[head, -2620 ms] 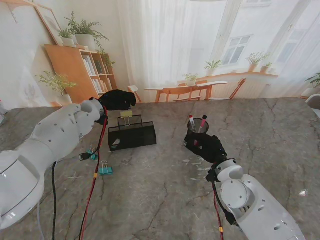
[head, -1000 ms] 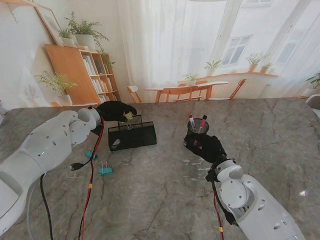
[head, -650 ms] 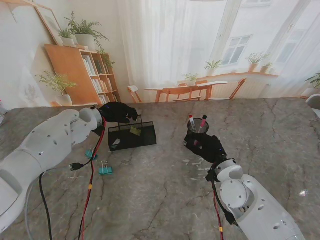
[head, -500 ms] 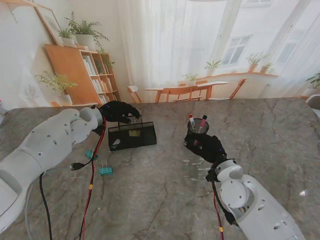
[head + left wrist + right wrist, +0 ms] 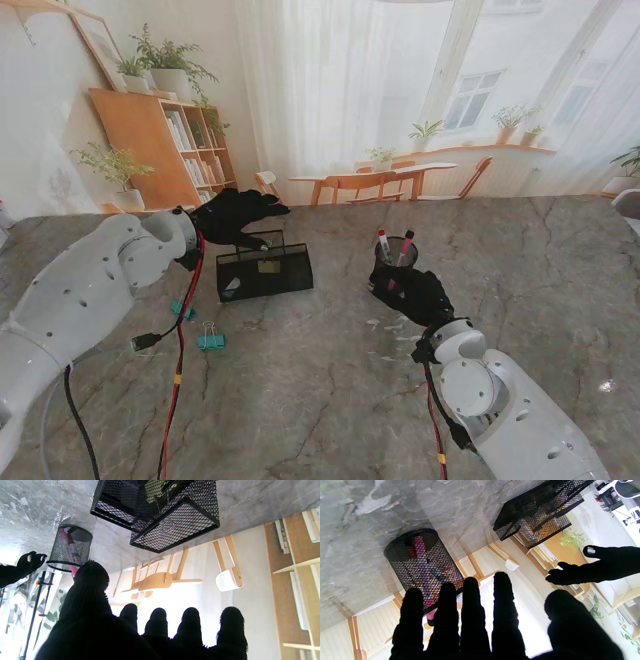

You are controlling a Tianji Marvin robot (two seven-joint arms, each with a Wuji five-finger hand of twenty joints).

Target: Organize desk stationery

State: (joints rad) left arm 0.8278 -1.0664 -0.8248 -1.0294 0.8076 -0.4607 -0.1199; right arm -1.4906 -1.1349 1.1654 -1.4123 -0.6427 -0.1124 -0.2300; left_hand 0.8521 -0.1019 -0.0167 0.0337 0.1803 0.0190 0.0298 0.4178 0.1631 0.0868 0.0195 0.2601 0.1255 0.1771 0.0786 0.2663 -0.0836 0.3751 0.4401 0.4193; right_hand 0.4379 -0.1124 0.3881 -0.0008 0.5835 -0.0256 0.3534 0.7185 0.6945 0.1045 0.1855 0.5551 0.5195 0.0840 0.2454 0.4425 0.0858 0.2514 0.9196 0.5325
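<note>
Left hand, upper left of frame, hovers over the mesh tray with fingers spread, empty; a yellow-green clip lies inside. Right hand, centre, open and empty, rests beside the pen cup, probably steadying. Teal binder clips at lower left remain unsorted.

Black mesh tray, black mesh cup with pink pens, black gloved hands, teal clip, grey veined marble table, red cable.
</note>
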